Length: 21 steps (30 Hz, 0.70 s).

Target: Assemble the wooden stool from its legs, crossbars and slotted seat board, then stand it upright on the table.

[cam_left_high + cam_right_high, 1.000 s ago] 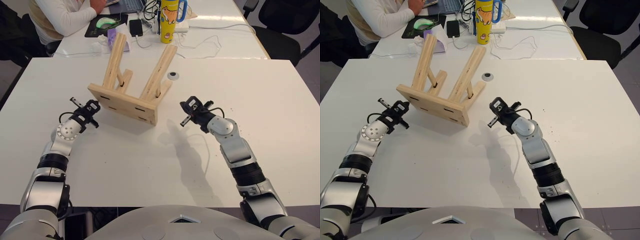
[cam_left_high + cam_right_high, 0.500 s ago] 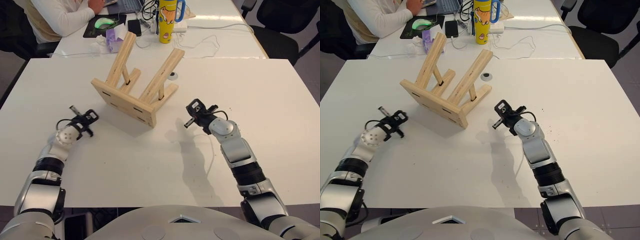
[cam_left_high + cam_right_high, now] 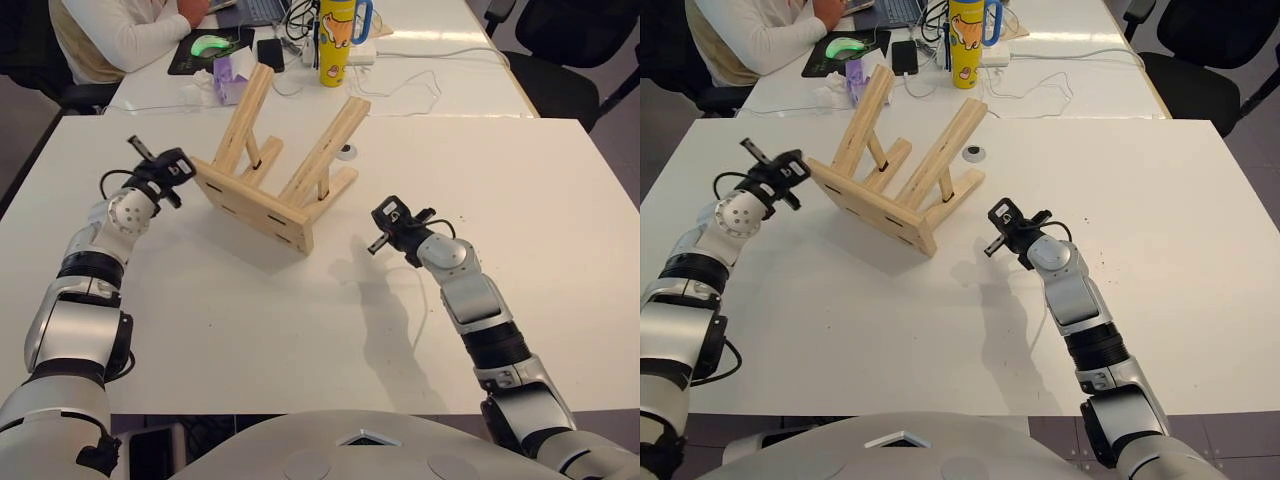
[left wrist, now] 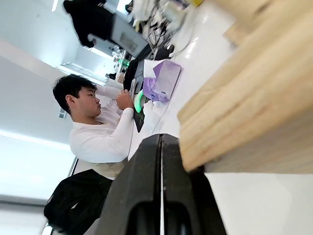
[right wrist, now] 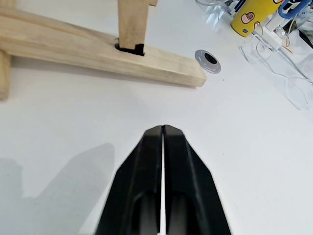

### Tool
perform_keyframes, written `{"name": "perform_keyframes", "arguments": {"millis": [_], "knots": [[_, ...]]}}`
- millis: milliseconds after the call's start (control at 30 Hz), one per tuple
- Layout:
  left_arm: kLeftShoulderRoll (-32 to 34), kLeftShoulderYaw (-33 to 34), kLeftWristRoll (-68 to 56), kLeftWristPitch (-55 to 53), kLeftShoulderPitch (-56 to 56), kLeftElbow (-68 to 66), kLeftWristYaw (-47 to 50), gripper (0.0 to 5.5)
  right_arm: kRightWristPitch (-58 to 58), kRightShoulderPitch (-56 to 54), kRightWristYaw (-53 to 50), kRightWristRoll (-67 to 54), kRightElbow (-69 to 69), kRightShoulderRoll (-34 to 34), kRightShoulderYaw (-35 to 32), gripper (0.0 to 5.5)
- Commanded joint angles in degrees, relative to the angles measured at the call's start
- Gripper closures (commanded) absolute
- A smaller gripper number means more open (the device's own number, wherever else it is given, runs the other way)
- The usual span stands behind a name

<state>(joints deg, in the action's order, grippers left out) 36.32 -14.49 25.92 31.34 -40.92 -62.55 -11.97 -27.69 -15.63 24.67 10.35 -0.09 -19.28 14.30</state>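
Pale wood marked out the assembled stool (image 3: 320,145), which lay tipped over on the white table (image 3: 300,330) in the head cameras' view. Its slotted seat board (image 3: 250,205) rested on one long edge and its legs pointed toward the table's far side. The left gripper (image 3: 172,167) sat just beside the board's left corner, though whether it touched the wood could not be told. The right gripper (image 3: 385,222) hung low over the table to the right of the stool, apart from it. A small round disc (image 3: 346,152) lay just beyond the stool's right-hand legs, and a yellow mug (image 3: 340,35) stood on the next table behind.

From the left wrist, the left gripper's black fingers (image 4: 146,196) were pressed together with nothing between them, and the seat board's edge loomed close to their tips.

From the right wrist, the right gripper's fingers (image 5: 142,196) were likewise closed tight on nothing. They were aimed at a lower leg (image 5: 98,51) lying on the table, where a crossbar (image 5: 132,19) sat in its slot. The disc and mug lay farther off.
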Motion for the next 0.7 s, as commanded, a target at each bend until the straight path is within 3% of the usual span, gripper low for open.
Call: {"name": "perform_keyframes", "arguments": {"millis": [33,467,700], "knots": [[-0.48,-1.77,-2.32,4.2,4.85,2.47,-10.02,5.49,0.27,-1.3,0.3,-0.39,0.15,-0.44,-0.86,5.5],[-6.28,-0.26,-7.78,0.3,13.44,26.84,-12.43,5.49,-2.32,1.68,-1.44,0.74,2.82,-1.91,-2.58,5.5],[-6.71,1.95,-8.3,-3.01,17.09,22.98,-8.27,5.49,-3.86,1.72,-2.55,0.68,5.23,-1.5,-2.71,5.5]]}}
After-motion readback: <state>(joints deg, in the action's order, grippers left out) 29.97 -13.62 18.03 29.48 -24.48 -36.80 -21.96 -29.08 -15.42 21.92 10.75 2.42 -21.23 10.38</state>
